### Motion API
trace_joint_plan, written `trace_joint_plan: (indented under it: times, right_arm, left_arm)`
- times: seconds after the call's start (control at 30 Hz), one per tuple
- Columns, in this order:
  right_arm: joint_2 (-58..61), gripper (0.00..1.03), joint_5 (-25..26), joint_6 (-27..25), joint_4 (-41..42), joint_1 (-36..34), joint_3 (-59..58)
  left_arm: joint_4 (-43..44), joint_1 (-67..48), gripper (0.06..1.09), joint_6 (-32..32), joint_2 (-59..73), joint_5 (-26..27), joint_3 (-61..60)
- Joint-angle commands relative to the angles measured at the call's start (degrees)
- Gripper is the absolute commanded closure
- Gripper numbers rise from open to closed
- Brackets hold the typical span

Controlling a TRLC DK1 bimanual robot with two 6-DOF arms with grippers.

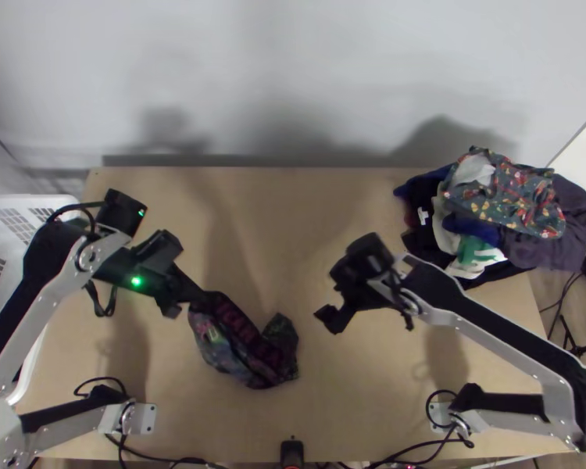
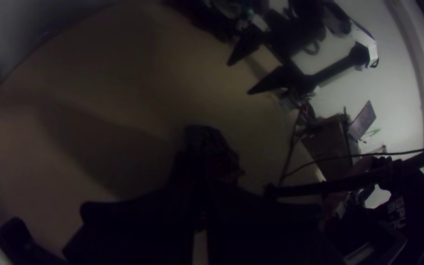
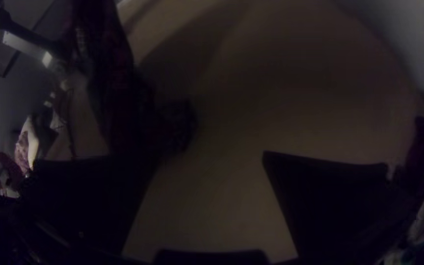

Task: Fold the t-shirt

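My left gripper (image 1: 193, 297) is shut on one end of the dark patterned t-shirt (image 1: 250, 352), left of the table's middle. From there the shirt hangs bunched toward the near side, its far end bent up to the right. In the left wrist view my left gripper (image 2: 201, 196) has its fingers together at the dark shirt (image 2: 219, 159). My right gripper (image 1: 363, 322) stands right of the shirt, apart from it. The right wrist view shows my right gripper (image 3: 204, 162) open, bare tabletop between its fingers, with the shirt (image 3: 123, 108) beyond.
A heap of mixed clothes (image 1: 519, 199) lies at the table's far right corner. A white basket (image 1: 27, 205) stands off the left edge. The wooden table (image 1: 254, 203) shows bare wood behind the shirt. A small black device (image 1: 291, 452) sits at the near edge.
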Motion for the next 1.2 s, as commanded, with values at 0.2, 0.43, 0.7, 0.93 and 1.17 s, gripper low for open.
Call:
trace_joint_plan:
  times: [0.2, 0.43, 0.7, 0.93, 1.17]
  right_arm:
    - [15.00, 0.04, -12.48, 0.29, 0.96, 2.83, 8.08]
    - [21.15, 0.04, -21.45, 0.73, 0.96, 3.88, 12.83]
    - [24.67, 0.04, -25.14, 0.73, 0.87, 5.64, 14.94]
    - [26.95, 0.04, -27.07, 0.03, 0.70, 9.51, 18.01]
    - [30.64, 0.05, -27.07, -0.59, 0.70, 9.86, 20.03]
  left_arm:
    - [0.96, 2.89, 1.05, -1.41, -3.42, 0.60, 1.00]
    - [0.78, 4.56, 1.05, -2.73, -5.97, 0.60, 2.41]
    - [0.52, 4.56, 1.05, -3.87, -8.87, 1.30, 2.06]
    - [0.61, 5.26, 1.05, -3.34, -8.87, 1.21, 2.15]
    - [0.70, 5.35, 1.05, -3.08, -8.52, 1.30, 2.58]
